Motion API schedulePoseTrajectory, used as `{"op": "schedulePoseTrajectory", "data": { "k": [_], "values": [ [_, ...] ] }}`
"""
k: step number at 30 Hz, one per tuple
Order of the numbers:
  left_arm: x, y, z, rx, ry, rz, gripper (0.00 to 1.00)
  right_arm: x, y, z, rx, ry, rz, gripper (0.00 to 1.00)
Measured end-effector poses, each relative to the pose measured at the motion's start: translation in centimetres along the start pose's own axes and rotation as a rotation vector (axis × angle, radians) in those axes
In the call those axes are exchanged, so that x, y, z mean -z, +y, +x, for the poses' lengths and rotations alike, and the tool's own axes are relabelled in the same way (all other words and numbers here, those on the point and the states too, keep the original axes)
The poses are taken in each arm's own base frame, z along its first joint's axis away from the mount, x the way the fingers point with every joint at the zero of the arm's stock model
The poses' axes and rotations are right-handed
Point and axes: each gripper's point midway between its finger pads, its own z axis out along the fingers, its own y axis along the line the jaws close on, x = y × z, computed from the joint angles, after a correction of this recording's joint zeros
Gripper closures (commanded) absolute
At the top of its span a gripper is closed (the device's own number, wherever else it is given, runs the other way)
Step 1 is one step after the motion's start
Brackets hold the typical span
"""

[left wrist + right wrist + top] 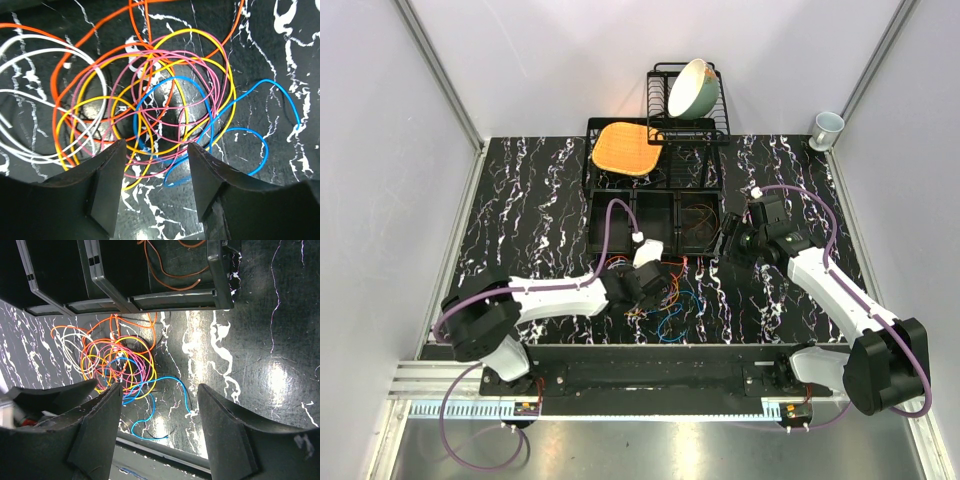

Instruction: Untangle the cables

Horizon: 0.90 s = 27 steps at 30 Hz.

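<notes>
Fingers (100, 185) spread and empty, the left gripper (155, 150) hovers over the tangled cables (150, 100) lying near-centre on the table (520, 230), apparently choosing a strand; the right gripper (159, 390), likewise released, waits beside the tray (220, 285).

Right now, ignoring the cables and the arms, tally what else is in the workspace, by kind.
Bowl: 1
Mug: 1
Orange mat: 1
Dish rack: 1
Compartment tray: 1
Total: 5
</notes>
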Motion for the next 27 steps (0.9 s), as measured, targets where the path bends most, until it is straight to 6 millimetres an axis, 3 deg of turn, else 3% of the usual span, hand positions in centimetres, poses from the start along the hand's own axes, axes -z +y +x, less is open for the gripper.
{"op": "schedulePoseTrajectory", "data": {
  "k": [8, 12, 18, 27],
  "values": [
    [-1.6, -0.1, 1.3, -0.036, 0.035, -0.008, 0.69, -0.1, -0.2, 0.3, -0.009, 0.005, 0.003, 0.33],
    [-1.7, -0.4, 1.1, -0.039, 0.024, 0.002, 0.74, -0.2, -0.3, 0.4, -0.010, 0.009, 0.006, 0.33],
    [-1.8, -0.6, 0.9, -0.047, 0.015, 0.009, 1.00, -0.2, -0.3, 0.4, -0.010, 0.010, 0.006, 0.33],
    [-1.8, -0.6, 0.9, -0.051, 0.015, 0.010, 1.00, -0.3, -0.6, 0.7, -0.012, 0.017, 0.012, 0.34]
  ]
}}
